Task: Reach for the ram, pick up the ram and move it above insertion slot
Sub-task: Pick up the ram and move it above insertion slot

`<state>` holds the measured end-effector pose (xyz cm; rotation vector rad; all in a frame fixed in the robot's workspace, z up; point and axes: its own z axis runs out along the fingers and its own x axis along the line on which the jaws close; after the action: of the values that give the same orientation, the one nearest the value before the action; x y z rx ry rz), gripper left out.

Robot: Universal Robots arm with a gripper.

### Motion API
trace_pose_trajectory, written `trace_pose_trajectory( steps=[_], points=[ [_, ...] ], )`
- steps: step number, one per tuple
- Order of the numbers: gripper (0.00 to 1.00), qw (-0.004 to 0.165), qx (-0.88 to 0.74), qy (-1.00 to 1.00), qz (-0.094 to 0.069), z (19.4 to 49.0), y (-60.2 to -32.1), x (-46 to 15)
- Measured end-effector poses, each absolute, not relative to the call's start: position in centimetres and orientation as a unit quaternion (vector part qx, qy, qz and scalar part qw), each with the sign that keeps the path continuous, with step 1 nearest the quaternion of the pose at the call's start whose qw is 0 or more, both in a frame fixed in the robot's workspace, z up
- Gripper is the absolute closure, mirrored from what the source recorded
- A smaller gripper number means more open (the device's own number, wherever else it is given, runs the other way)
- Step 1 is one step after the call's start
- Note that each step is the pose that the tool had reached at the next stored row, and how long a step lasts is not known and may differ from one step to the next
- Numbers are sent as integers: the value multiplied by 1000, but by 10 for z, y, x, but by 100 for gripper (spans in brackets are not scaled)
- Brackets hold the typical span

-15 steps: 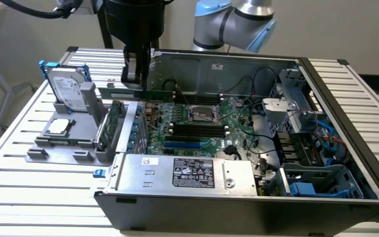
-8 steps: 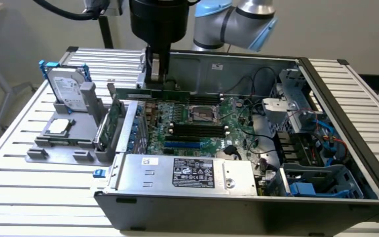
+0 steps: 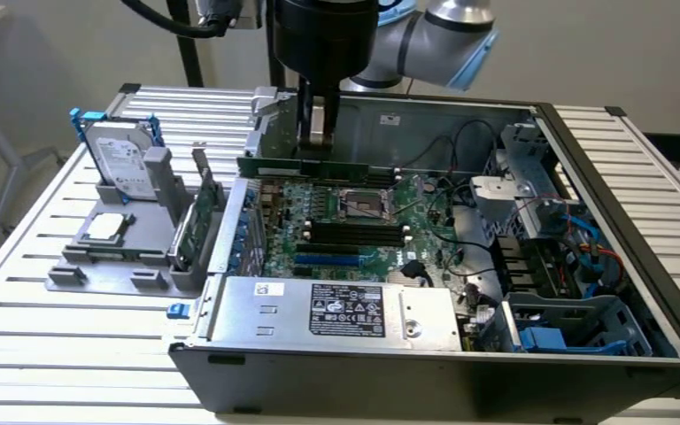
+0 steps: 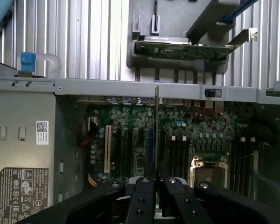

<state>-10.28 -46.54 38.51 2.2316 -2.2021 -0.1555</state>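
My gripper [image 3: 314, 149] hangs over the open computer case, shut on the ram [image 3: 352, 169]. The ram is a long thin green stick held level on its edge, above the back of the motherboard [image 3: 316, 199]. In the wrist view the ram [image 4: 156, 130] shows edge-on as a thin vertical line rising from between the two black fingers [image 4: 142, 196] of the gripper [image 4: 156, 179]. The black insertion slots [image 3: 352, 233] lie on the motherboard below and nearer the case front than the ram. In the wrist view, the slots [image 4: 173, 154] run alongside the ram's line.
A grey holder [image 3: 116, 266] at the exterior view's left carries a hard drive [image 3: 121, 159], a CPU [image 3: 106, 227] and an upright green expansion card [image 3: 204, 208]. The power supply [image 3: 334, 310] fills the case front. Cables and drive bays [image 3: 552, 257] crowd the right side, with the CPU socket [image 3: 364, 204] mid-board.
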Motion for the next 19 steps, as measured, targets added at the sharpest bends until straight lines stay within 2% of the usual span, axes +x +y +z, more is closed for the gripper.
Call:
trace_pose_trajectory(
  steps=[19],
  points=[
    [86, 1, 712, -700, -50, 378, -443, -58]
  ],
)
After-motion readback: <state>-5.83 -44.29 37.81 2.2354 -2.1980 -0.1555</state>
